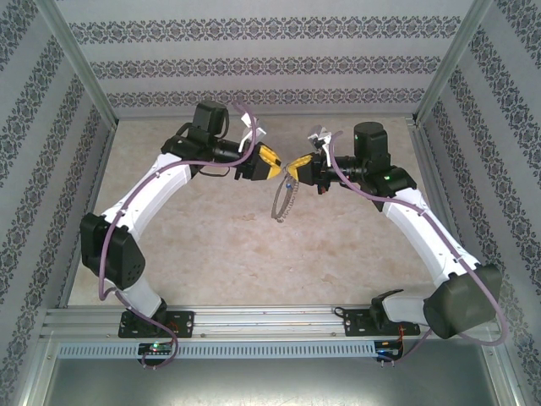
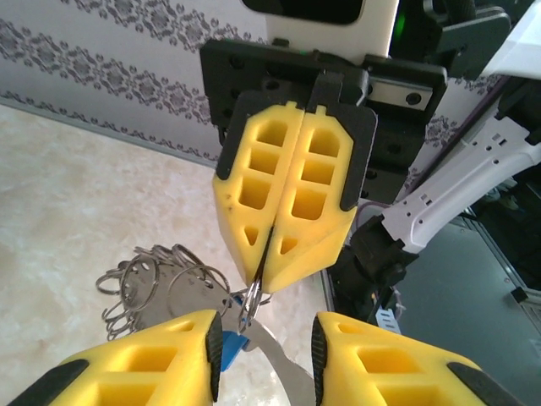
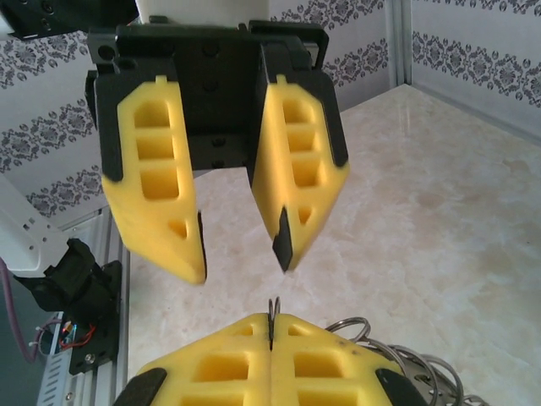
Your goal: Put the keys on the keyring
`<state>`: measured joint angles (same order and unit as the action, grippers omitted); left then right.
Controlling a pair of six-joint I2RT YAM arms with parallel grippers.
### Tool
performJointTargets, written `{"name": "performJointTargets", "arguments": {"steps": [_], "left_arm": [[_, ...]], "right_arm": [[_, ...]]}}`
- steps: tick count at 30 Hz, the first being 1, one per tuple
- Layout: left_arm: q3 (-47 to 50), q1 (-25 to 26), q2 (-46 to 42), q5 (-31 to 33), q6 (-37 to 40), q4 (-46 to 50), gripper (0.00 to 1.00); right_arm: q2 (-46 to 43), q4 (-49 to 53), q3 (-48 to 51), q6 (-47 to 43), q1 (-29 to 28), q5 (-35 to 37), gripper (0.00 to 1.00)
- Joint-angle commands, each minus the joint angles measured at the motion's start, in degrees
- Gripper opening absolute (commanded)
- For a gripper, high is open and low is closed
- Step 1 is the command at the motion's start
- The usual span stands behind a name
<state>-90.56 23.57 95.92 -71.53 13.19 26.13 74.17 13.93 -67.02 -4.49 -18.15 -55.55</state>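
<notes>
silvery keyring (image 1: 283, 203), one, pinched by right gripper (image 1: 297, 165); one blue key (image 2: 235, 342).

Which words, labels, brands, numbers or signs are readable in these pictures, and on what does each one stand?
No text can be read anywhere.
Wallpaper: ornament only, no letters.
Right hand and left hand: plain yellow and black, no marks.
Keyring and blue key head: no engraving that I can make out; too small to tell.
</notes>
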Motion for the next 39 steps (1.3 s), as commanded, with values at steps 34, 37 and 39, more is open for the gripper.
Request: {"name": "performJointTargets", "arguments": {"steps": [34, 37, 39], "left_arm": [[-1.5, 3.1, 1.2, -0.9, 1.4, -0.8, 0.12], [-1.4, 3.1, 1.2, -1.4, 1.4, -1.2, 0.02], [-1.2, 3.1, 1.1, -1.6, 1.3, -1.6, 0.0]], "right_arm": [[0.8, -2.9, -1.3, -0.2, -0.6, -2.8, 0.0], [0.8, -2.8, -1.2, -0.3, -0.6, -2.6, 0.0], [0.8, -2.6, -1.2, -0.5, -0.5, -2.5, 0.0]]}}
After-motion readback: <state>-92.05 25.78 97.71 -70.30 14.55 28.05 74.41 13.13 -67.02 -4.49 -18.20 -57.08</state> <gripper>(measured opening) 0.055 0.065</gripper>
